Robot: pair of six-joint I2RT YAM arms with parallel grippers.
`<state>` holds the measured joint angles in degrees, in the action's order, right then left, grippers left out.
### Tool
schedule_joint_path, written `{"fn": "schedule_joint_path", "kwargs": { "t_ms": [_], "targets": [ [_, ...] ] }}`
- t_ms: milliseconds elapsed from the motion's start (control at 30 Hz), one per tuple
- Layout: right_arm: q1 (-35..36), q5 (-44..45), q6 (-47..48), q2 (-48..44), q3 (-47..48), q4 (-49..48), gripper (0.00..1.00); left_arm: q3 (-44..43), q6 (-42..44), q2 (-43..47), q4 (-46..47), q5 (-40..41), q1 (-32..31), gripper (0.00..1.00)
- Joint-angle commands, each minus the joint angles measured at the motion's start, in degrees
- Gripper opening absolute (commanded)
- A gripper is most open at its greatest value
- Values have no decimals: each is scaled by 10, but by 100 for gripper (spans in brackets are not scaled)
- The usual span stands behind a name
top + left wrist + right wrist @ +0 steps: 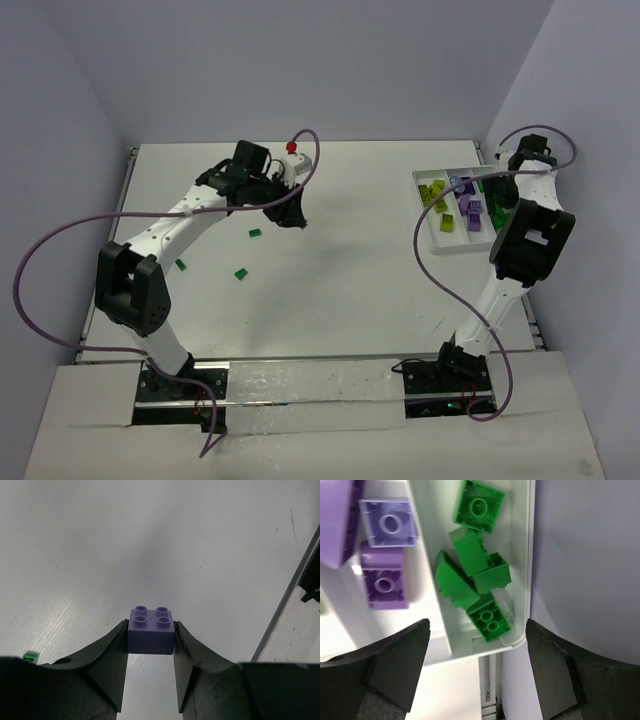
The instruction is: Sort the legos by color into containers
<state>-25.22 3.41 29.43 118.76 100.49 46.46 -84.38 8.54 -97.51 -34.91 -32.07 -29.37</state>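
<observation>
Left side: three loose green legos point(240, 273) lie scattered on the desk point(340, 300), beside the left arm. The left pincer point(289, 212) is clenched on a lavender lego point(151, 630), studs up, squarely between its fingers. Right side: the right pincer point(477, 625) hangs released over sorted green legos point(470, 575) in the white container point(447, 246), purple legos point(384, 585) alongside. Desk white; walls point(300, 60) pale lilac.

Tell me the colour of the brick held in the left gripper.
Light purple, lavender; the brick shows best in the left wrist view.

Wide-spread right pincer point(476, 642) hangs above green legos point(470, 580) in a tray point(522, 555).
</observation>
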Motion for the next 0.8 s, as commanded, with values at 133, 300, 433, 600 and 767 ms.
{"fn": "schedule_joint_path", "kwargs": {
  "t_ms": [133,300,433,600,767],
  "targets": [
    [85,-194,-20,-190,-19,61,85,27,-133,51,68,-249,87,0],
    [228,-355,-56,-282,-74,34,89,112,-361,84,256,-387,129,0],
    [340,-416,-122,-312,-88,-28,90,153,-552,86,400,-399,150,0],
    [446,-448,-160,-295,-70,-80,91,145,-666,84,396,-362,164,0],
    [521,-460,-181,-269,-39,-105,91,177,-776,84,463,-373,175,0]
  ]
}}
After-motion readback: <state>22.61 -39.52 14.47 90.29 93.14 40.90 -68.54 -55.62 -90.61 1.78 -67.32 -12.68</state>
